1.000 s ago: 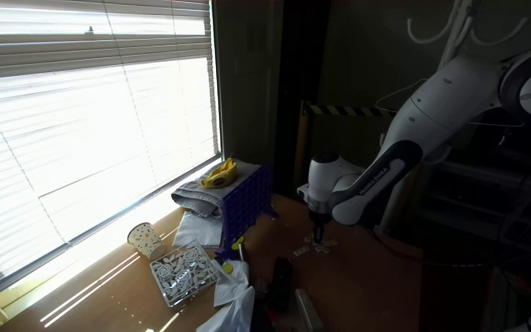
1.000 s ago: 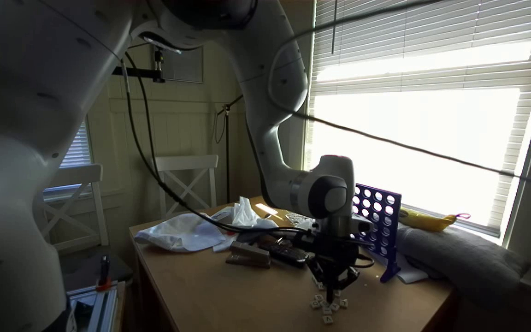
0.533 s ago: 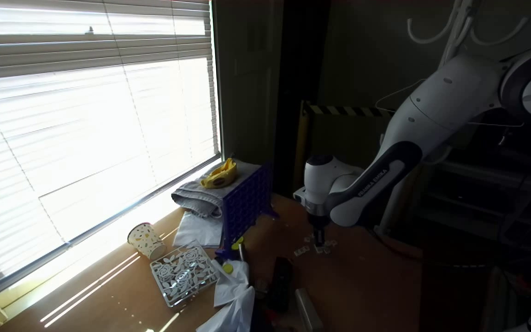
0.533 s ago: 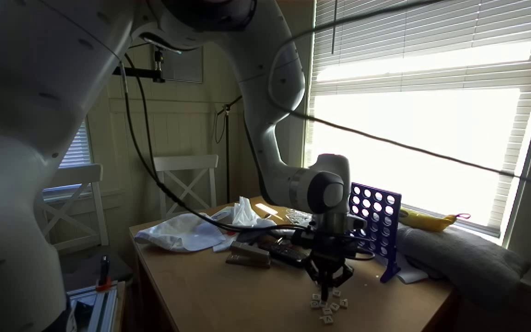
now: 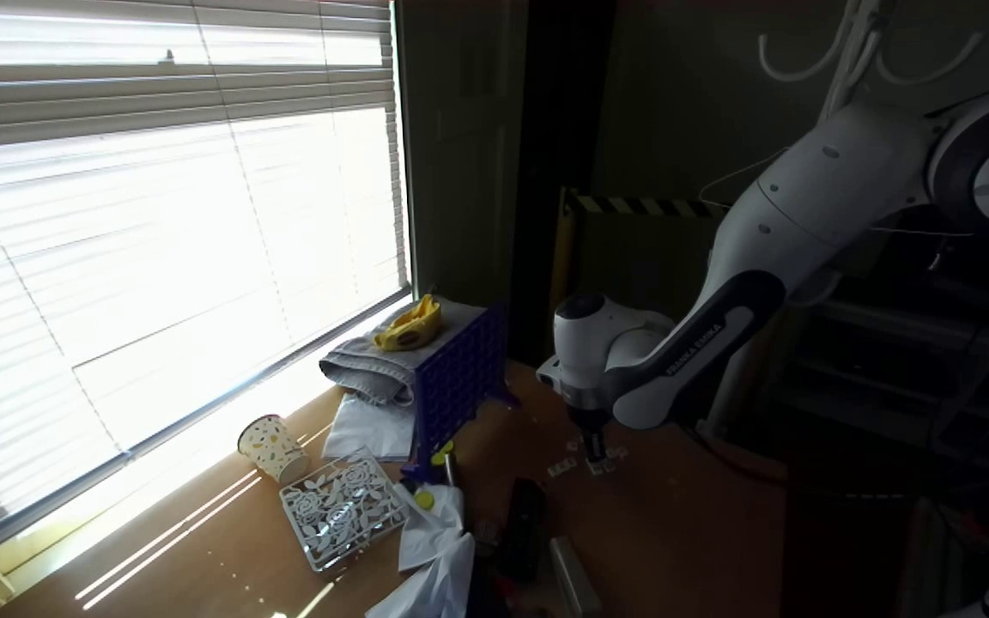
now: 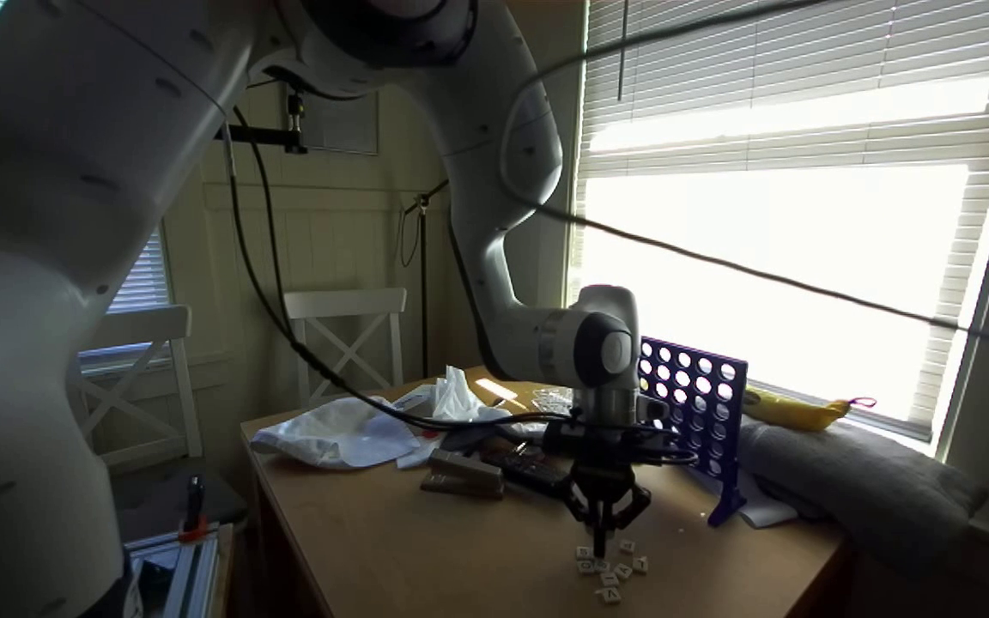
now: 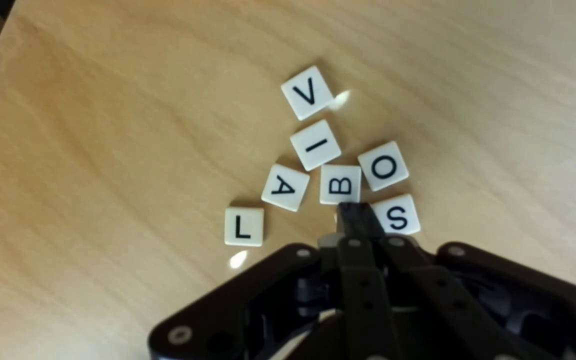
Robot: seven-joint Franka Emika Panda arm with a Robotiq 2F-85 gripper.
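1. The black two-fingered gripper has moved toward 9 o'clock in an exterior view since the earlier frame, and the white square S tile has slid slightly the same way.
2. The gripper is closed, its dark fingers set tight together and pointing down among the tiles on the pale wooden tabletop.
3. In the wrist view, with the white square B tile as the dial's centre, the fingertips overlap its edge at 5 o'clock; the S tile sits at 4 o'clock, partly covered by the gripper. Whether the fingertips touch either tile cannot be told.
4. Round the same centre lie further white square tiles: the O tile just beside it at 2 o'clock, the I tile at 11, the V tile farther out at 11, the A tile at 9, the L tile at 8.
5. In an exterior view, a short row of pale tiles lies near the gripper at 8 o'clock, its letters too small to read.
6. In an exterior view, the upright purple grid board stands at 10 o'clock from the gripper and the speckled paper cup at 9.
7. In an exterior view, a yellow banana-shaped pouch rests on a grey towel at 2 o'clock.
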